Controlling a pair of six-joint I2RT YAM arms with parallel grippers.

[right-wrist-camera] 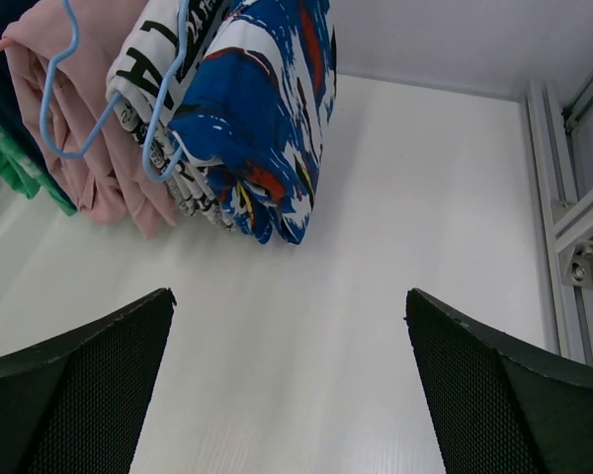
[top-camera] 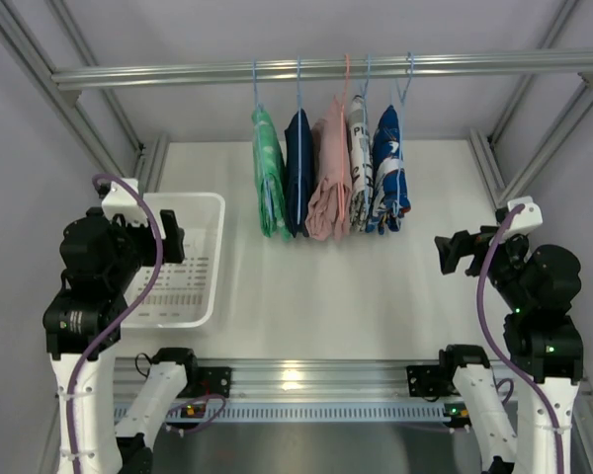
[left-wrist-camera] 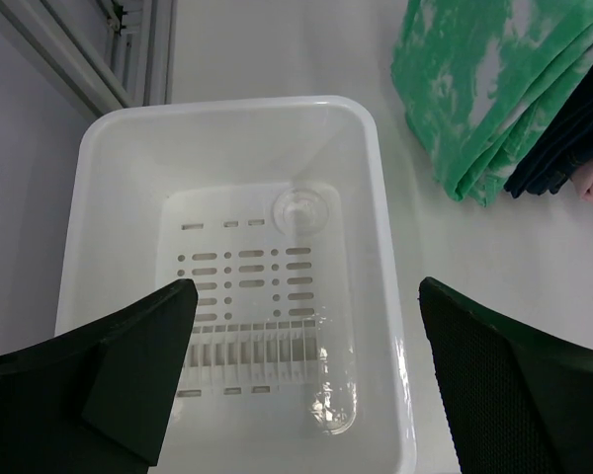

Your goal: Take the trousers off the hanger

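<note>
Green soft fabric, mottled with whitish print, marks the trousers [top-camera: 269, 178]. They hang folded over a thin light-blue wire hanger [top-camera: 256, 87], whose hook sits on the aluminium rail [top-camera: 178, 74] above the counter's far edge. They are the leftmost of five garments. To their right hang, in order, a navy garment [top-camera: 298, 173], a pink garment [top-camera: 329, 178], a black-and-white lettered garment [top-camera: 360, 163] and a blue-and-white patterned garment [top-camera: 387, 168]. The garments are pressed close together.

I see the left gripper [left-wrist-camera: 306, 296] held over a white plastic basket [left-wrist-camera: 227, 107] near the counter's left edge. Its dark textured fingers are spread wide and grip nothing. The basket is rectangular with rounded corners and a slotted floor. The trousers' lower folds lie just beyond its far right corner in the left wrist view.

The right gripper [right-wrist-camera: 289, 296] hovers near the counter's right edge. Its mesh-textured fingers are likewise apart and empty, above the smooth white counter [top-camera: 326, 286].
</note>
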